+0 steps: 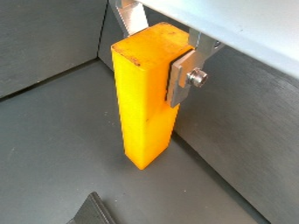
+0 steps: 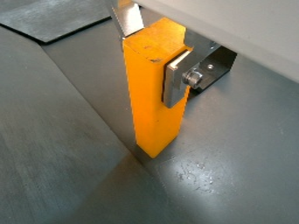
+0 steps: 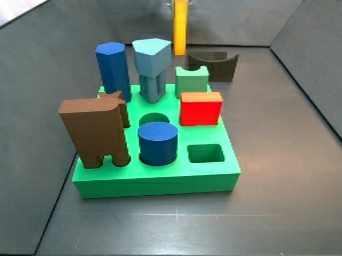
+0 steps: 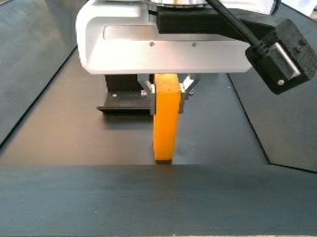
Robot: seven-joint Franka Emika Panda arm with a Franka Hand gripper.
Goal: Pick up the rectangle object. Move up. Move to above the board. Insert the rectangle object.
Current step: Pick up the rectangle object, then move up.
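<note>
The rectangle object [image 1: 146,105], a tall orange-yellow block, stands upright with its lower end on the dark floor; it shows in both wrist views [image 2: 155,96] and both side views [image 3: 179,20] [image 4: 165,120]. My gripper [image 1: 158,52] is shut on its upper end, with the silver finger plates [image 1: 181,77] pressed on two opposite sides [image 2: 156,52] [image 4: 170,88]. The board [image 3: 154,182], a thick green square, lies nearer the camera in a side view, apart from the block. It has an open rectangular hole [image 3: 205,153] near its front right corner.
On the board stand a blue column [image 3: 111,65], a grey-blue block [image 3: 151,65], a brown arch block [image 3: 94,130], a red cube [image 3: 201,108] and a blue cylinder [image 3: 158,143]. The dark fixture [image 3: 214,62] [image 4: 124,97] stands just behind the block. Sloping grey walls enclose the floor.
</note>
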